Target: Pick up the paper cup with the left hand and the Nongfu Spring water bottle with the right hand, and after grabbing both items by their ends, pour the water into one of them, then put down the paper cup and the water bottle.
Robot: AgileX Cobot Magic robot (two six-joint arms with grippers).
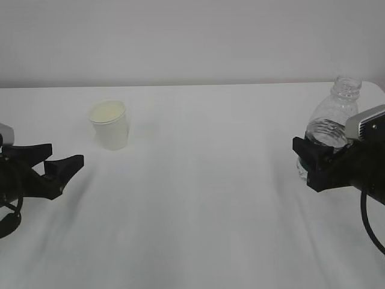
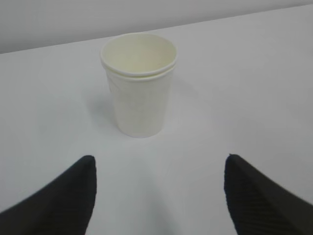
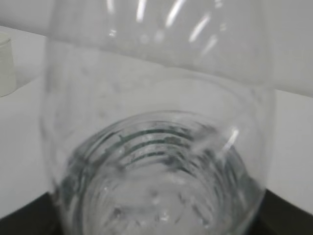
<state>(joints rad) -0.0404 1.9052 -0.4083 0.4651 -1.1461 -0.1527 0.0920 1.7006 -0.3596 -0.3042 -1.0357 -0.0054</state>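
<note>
The paper cup stands upright on the white table, left of middle. It is white outside and cream inside, and it looks empty in the left wrist view. My left gripper is open low at the left edge, short of the cup, with only bare table between its fingers. At the right edge my right gripper is shut on the lower body of the Nongfu Spring water bottle, which is clear and has no cap. The bottle fills the right wrist view, with water in its lower part.
The white table runs back to a pale wall. Only the cup, the bottle and my two arms are on or over it. A sliver of the cup shows at the left edge of the right wrist view.
</note>
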